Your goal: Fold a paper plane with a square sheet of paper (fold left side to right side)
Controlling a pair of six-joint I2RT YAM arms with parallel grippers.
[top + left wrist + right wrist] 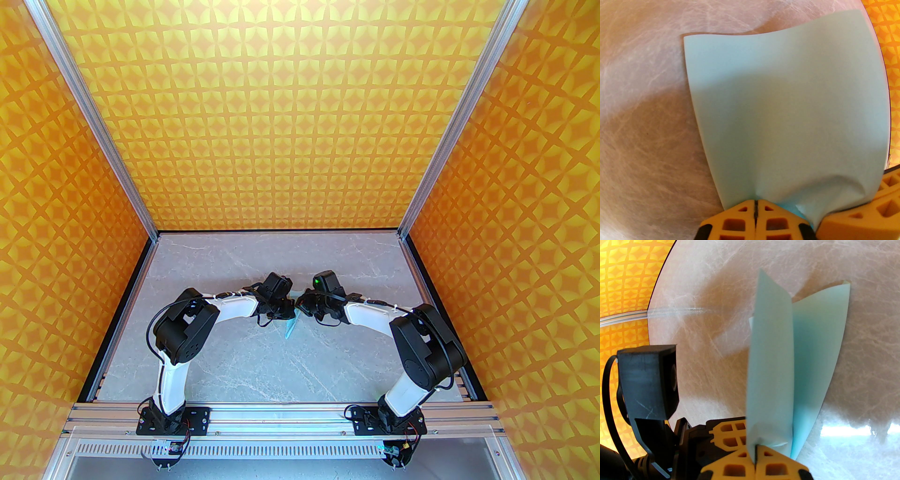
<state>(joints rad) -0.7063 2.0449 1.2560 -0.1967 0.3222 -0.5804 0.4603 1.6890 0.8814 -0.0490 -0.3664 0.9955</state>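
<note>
The light-blue square sheet of paper (291, 326) hangs between both grippers above the middle of the grey table. In the left wrist view the sheet of paper (787, 112) spreads wide and slightly curved, and my left gripper (755, 206) is shut on its near edge, which is crumpled there. In the right wrist view the sheet of paper (778, 357) stands edge-on, bent into two leaves, with my right gripper (755, 454) shut on its lower corner. The right gripper's yellow fingers (869, 215) press in beside the left gripper. The two wrists meet at the table's centre.
The marble-grey table (281, 262) is boxed in by orange patterned walls (281, 117) on three sides, with aluminium posts at the back corners. The left arm's black wrist camera (649, 383) sits close to the right gripper.
</note>
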